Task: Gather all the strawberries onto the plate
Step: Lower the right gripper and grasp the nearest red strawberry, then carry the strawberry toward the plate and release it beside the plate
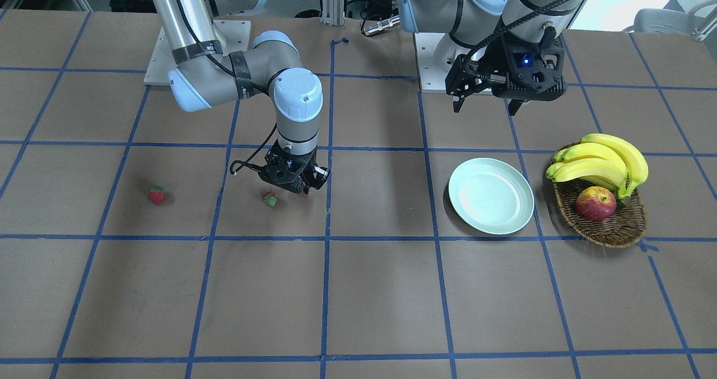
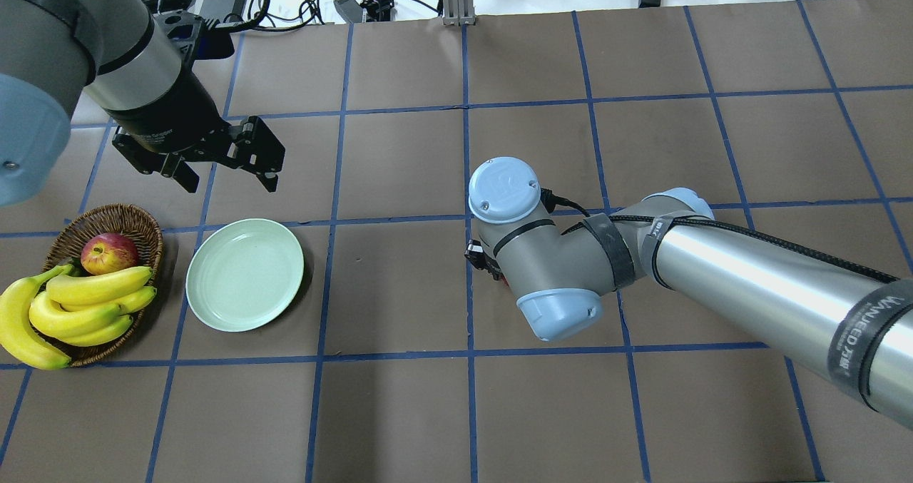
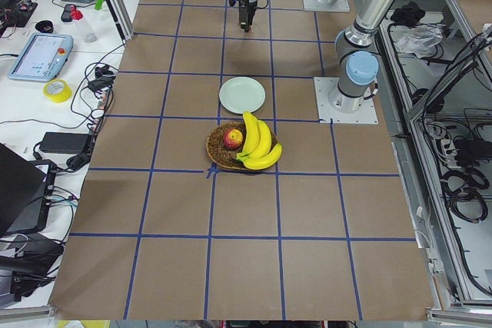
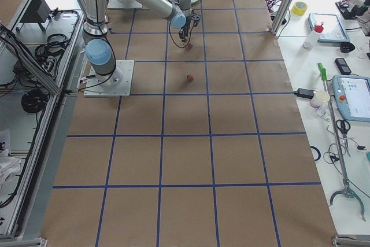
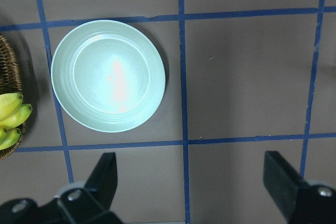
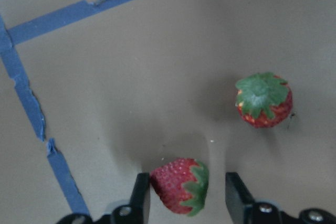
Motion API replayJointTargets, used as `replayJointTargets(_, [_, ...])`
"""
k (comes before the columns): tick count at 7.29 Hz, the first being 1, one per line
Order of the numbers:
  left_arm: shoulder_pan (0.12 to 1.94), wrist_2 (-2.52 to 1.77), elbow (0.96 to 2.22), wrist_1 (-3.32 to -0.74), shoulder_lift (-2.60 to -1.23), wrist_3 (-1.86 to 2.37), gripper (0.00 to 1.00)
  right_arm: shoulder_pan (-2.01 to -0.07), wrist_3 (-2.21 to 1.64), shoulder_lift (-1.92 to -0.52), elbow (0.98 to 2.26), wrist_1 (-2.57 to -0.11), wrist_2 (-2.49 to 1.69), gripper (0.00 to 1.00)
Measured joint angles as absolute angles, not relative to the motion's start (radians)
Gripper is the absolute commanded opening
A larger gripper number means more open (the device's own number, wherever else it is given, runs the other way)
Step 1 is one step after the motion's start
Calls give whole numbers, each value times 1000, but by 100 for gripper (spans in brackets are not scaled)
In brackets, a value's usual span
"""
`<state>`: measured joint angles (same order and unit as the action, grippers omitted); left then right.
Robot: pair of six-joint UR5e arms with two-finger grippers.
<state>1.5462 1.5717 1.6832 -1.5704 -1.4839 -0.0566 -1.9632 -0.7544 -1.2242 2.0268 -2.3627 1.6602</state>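
Unlike the overhead, the right wrist view shows right tool [image 6: 186, 182] apart around a strawberry [image 6: 177, 186]; left tool [image 5: 189, 161] apart.

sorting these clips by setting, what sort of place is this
Most likely a robotics lab workcell, not a kitchen: robot arms bolted onto a table gridded with blue tape, a teach pendant on the side bench, and coils of cables beside the table.

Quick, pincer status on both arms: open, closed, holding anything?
Left pincer: open, empty, above the table near the plate.
Right pincer: open, straddling a strawberry, not yet closed on it.
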Motion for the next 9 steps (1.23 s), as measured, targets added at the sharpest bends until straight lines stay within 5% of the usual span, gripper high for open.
replayJointTargets(3, [1545,1577,1686,-1572,-1485,-55,100,-1960,-751,-1226,2025,-2371,1674,18])
replayJointTargets(9, [1544,1578,1686,-1572,-1483,-55,100,-1994,-781,-1271,1938,-2373,1666,10])
